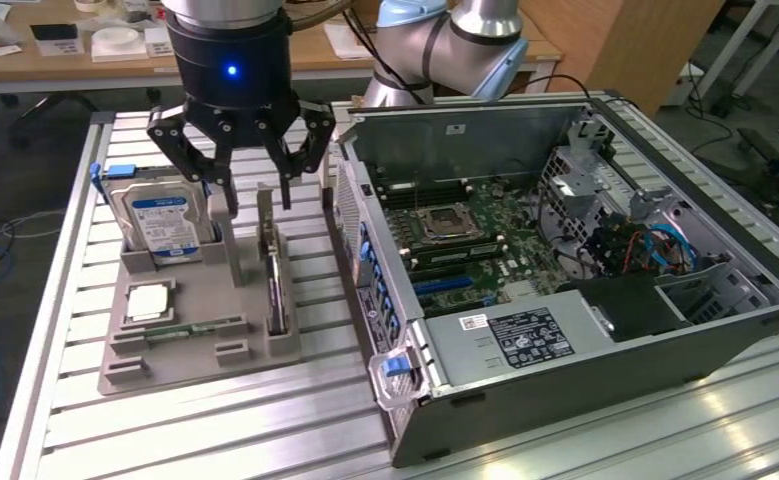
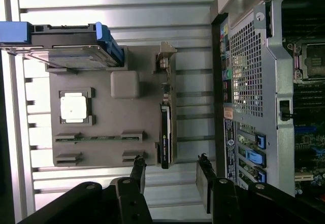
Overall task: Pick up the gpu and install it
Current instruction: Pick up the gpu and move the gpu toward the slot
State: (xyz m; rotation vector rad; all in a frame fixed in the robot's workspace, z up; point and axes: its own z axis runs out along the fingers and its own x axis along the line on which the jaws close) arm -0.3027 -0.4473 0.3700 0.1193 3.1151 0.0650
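Observation:
The gpu (image 1: 276,285) stands on its long edge in a slot of the grey holder tray (image 1: 216,372), its silver bracket end toward the arm. My gripper (image 1: 257,195) hangs open just above that end, one finger on each side and nothing between them. In the wrist view the gpu (image 2: 165,130) is a thin dark strip with its bracket, and the gripper (image 2: 170,165) has its two black fingertips (image 2: 138,167) astride the card's near end, apart from it. The open computer case (image 1: 563,250) lies at the exterior view's right, its motherboard with blue slots (image 1: 445,285) exposed.
The tray (image 2: 109,120) also holds an upright hard drive (image 1: 162,215) with blue rails, a square processor (image 1: 149,300) and a memory stick (image 1: 182,328). The case's rear wall (image 2: 249,71) rises close beside the tray. Everything rests on a slatted aluminium table (image 1: 202,430).

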